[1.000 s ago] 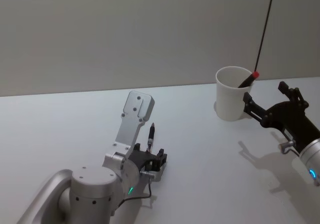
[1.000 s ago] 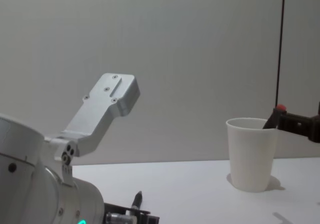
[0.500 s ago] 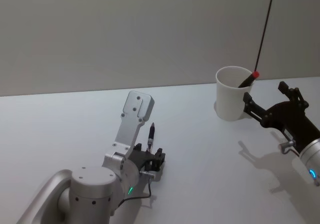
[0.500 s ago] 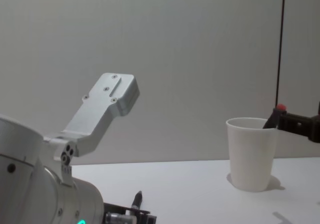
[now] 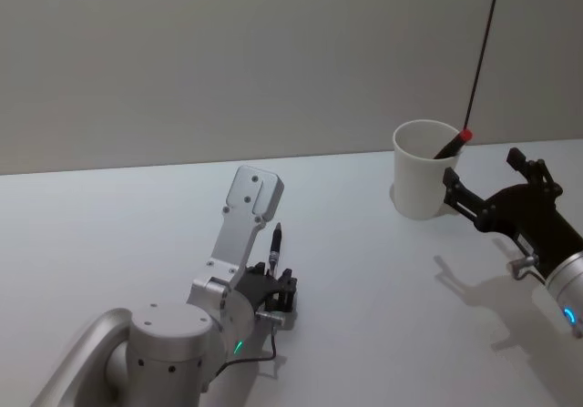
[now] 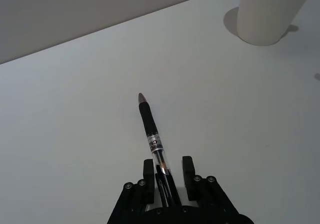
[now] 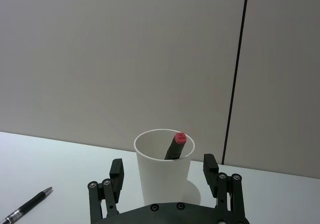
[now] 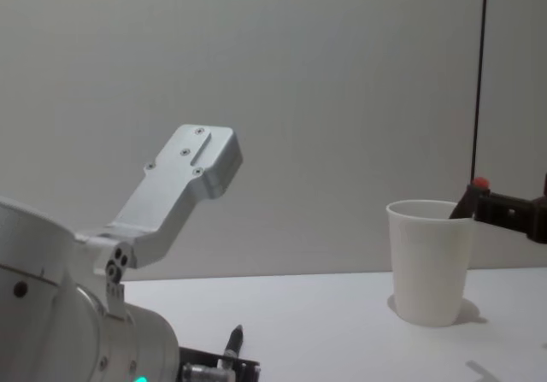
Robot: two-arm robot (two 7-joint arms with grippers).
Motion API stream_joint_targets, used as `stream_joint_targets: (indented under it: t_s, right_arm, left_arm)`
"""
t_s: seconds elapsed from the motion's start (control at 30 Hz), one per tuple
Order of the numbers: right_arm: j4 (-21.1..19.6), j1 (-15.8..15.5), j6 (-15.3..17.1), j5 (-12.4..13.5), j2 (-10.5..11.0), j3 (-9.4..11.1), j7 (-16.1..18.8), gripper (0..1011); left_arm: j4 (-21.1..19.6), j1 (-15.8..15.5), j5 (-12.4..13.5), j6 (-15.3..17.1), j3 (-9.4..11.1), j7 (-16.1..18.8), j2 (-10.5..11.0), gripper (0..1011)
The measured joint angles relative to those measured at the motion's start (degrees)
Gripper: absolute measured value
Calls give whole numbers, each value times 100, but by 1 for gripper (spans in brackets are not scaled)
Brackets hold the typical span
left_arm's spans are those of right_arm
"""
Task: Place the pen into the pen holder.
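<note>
While closing the left claw around the tip-forward pen, sits low by the counter — pen holder well ahead, rightward, just before the spread right claw.

Left gripper — low at the left, pointing forward, fingers closing around the pen. Right gripper — at the right, fingers spread wide, apparently held level.
</note>
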Motion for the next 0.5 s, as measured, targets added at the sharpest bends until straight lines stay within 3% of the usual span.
stream_joint_targets:
  t_s: [0.27, 0.5]
  right_arm:
    - [0, 0, 0, 0, 0, 0, 0, 1001]
    - [0, 0, 0, 0, 0, 0, 0, 1001]
  left_arm:
    - [0, 0, 30, 0, 1, -27, 0, 197]
    - [-3, 0, 40, 1, 0, -39, 0, 164]
